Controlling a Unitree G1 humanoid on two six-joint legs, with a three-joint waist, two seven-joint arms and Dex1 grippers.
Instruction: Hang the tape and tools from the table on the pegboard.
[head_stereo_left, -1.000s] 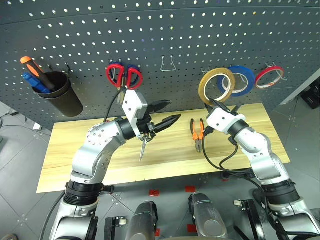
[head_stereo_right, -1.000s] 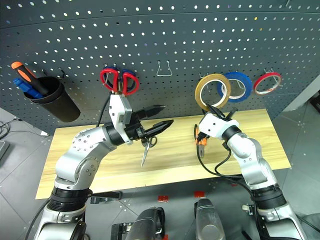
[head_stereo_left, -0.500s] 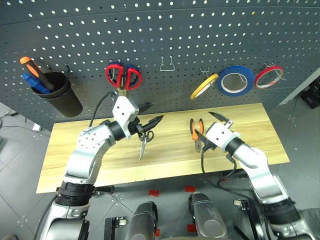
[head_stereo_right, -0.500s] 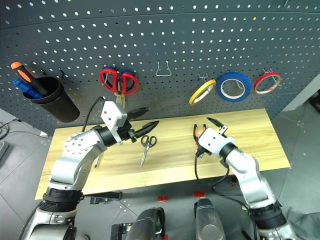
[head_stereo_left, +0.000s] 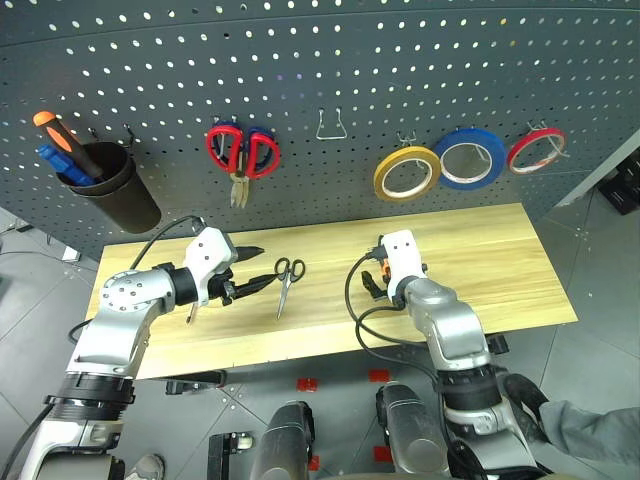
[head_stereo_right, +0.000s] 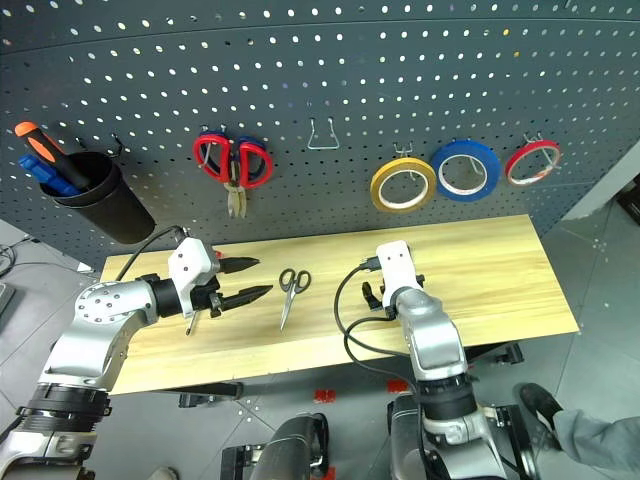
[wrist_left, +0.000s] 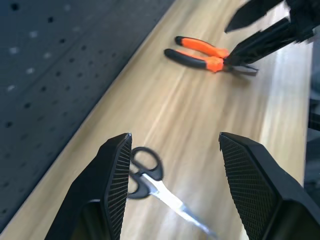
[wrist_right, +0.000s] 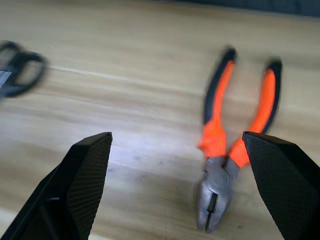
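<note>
The yellow tape (head_stereo_left: 406, 172) hangs on a hook of the pegboard (head_stereo_left: 400, 70). Small black-handled scissors (head_stereo_left: 287, 275) lie on the table (head_stereo_left: 500, 260), just right of my left gripper (head_stereo_left: 250, 268), which is open and empty. In the left wrist view the scissors (wrist_left: 147, 172) lie just beyond that gripper (wrist_left: 175, 135). My right gripper (wrist_right: 176, 135) is open low over the table, with the orange-and-black pliers (wrist_right: 235, 150) lying just ahead of its fingers. In the left wrist view, the pliers (wrist_left: 210, 56) lie under the right gripper's fingers (wrist_left: 265, 37).
A blue tape roll (head_stereo_left: 470, 158) and a thin red roll (head_stereo_left: 535, 150) hang right of the yellow tape. Red-handled scissors (head_stereo_left: 243, 150) hang at the centre left, beside an empty hook (head_stereo_left: 333, 125). A black cup (head_stereo_left: 115, 185) at the far left holds orange and blue screwdrivers.
My right gripper opened off the yellow tape, which now hangs on its hook, and dropped to the table by the pliers. My left arm moved left and down.
</note>
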